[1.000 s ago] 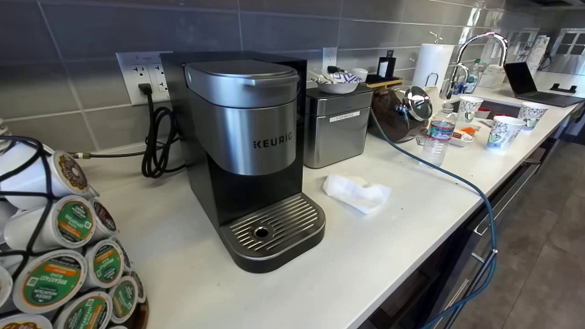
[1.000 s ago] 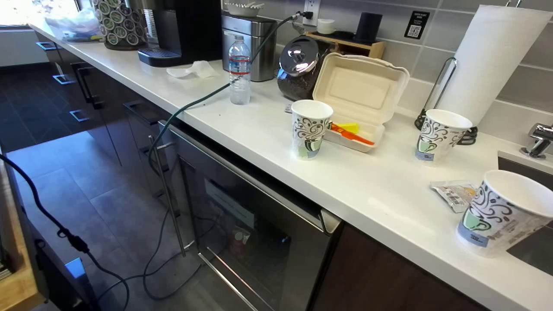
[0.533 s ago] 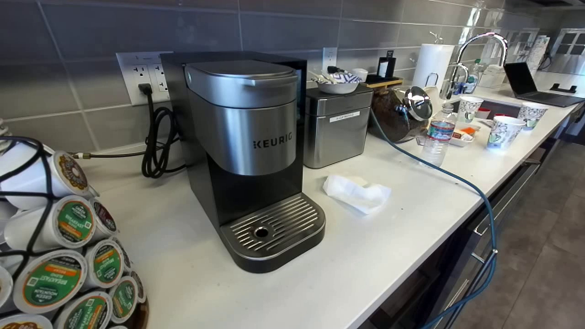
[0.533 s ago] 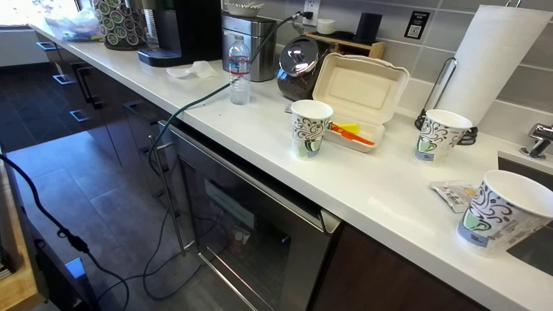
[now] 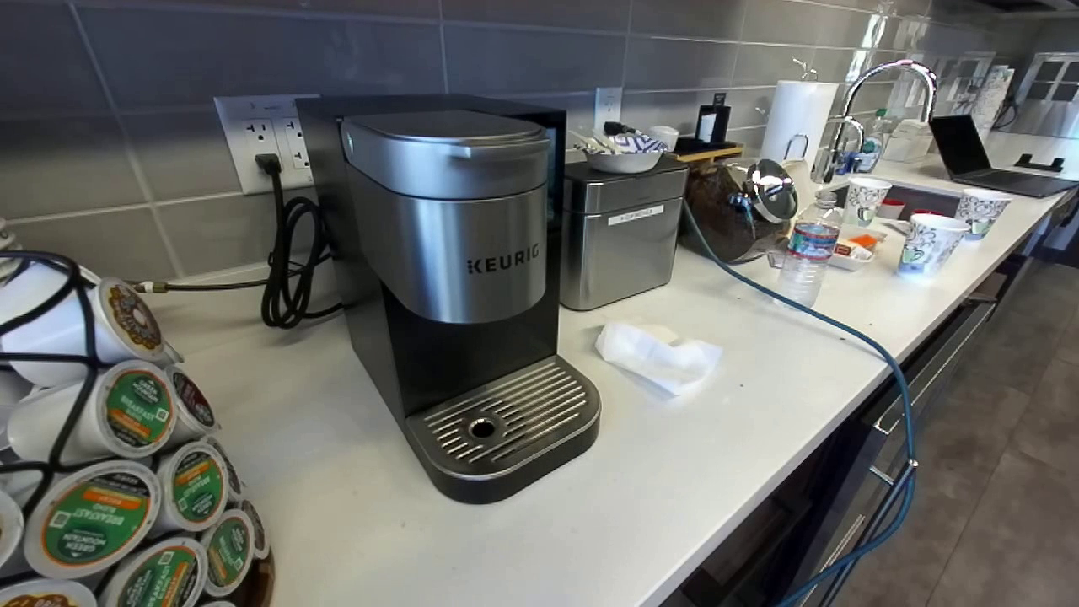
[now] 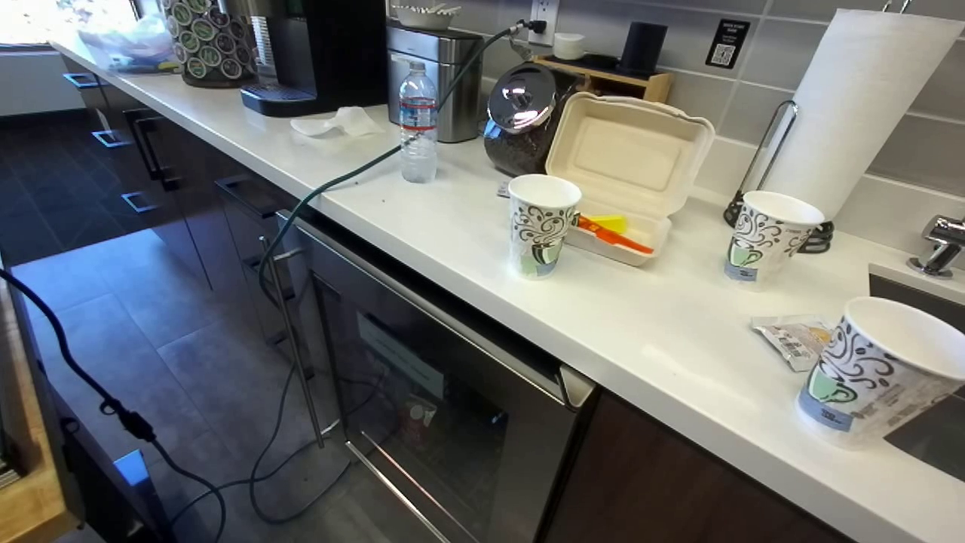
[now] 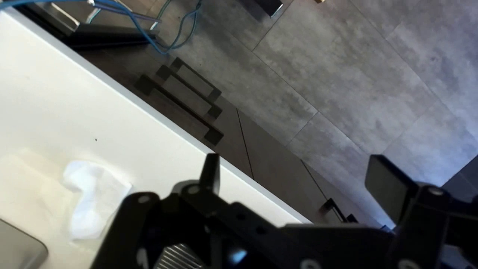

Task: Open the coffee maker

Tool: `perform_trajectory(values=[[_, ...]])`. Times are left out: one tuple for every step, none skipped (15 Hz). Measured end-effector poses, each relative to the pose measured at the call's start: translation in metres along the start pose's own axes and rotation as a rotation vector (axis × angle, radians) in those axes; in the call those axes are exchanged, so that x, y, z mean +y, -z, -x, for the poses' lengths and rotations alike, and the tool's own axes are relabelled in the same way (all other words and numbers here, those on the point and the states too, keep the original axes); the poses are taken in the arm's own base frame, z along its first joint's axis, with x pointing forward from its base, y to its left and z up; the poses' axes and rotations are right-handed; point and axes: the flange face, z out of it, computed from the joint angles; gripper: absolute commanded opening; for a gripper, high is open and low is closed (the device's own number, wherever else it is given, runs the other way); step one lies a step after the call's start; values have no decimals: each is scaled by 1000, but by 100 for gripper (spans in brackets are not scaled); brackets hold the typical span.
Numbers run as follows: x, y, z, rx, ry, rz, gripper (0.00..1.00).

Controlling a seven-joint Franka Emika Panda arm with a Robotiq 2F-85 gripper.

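Observation:
The coffee maker stands upright on the white counter in an exterior view, black with a brushed-silver front. Its rounded lid is down and shut, with a small front lip. It also shows, cut off at the top, in an exterior view. In the wrist view a ribbed part of its drip tray shows at the bottom, behind my gripper. My gripper is wide open with nothing between its fingers, above the counter's front edge. My gripper and arm are out of sight in both exterior views.
A pod rack stands beside the coffee maker. A boxy silver appliance and a crumpled napkin are on its other side. A water bottle and a blue cable crossing the counter edge lie farther along, with several paper cups.

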Motion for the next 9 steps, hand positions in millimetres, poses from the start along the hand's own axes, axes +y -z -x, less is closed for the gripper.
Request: perform_trajectory(values=[[-3, -4, -6, 5, 51, 20, 100], [-5, -7, -13, 11, 100, 47, 100], [-5, -11, -20, 20, 147, 76, 100], [-5, -15, -28, 31, 193, 106, 100], [-4, -18, -37, 45, 238, 137, 100], [-3, -21, -45, 65, 280, 169, 100], [-2, -21, -54, 92, 320, 200, 100], [-1, -18, -63, 133, 357, 229, 100], [0, -17, -70, 158, 380, 244, 100]])
